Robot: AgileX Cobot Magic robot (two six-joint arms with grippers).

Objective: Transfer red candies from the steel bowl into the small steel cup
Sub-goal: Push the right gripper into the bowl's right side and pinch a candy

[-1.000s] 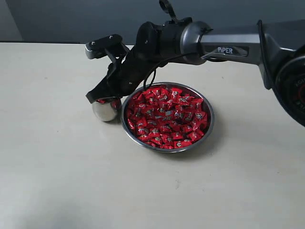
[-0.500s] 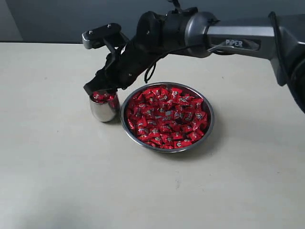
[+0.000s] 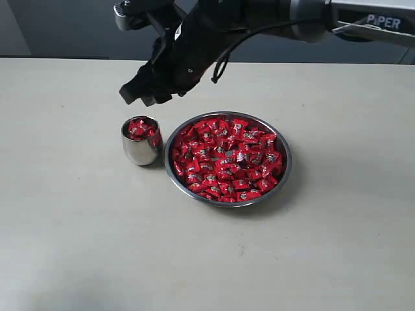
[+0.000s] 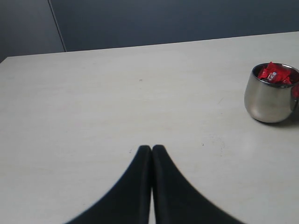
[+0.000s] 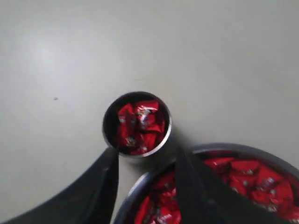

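One bowl (image 3: 287,162), one cup (image 3: 141,146), candies (image 3: 227,159) past counting
We count a single cup below the right gripper (image 3: 144,97) and a single bowl just beside that cup; the bowl's candies run to dozens, and we make out about five atop the cup.

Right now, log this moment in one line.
small steel cup: red candies inside | right gripper: open, empty, above cup | steel bowl: candies remain | left gripper: shut, empty

The small steel cup (image 3: 140,150) stands just left of the steel bowl (image 3: 227,204), red candies (image 3: 227,159) in both.
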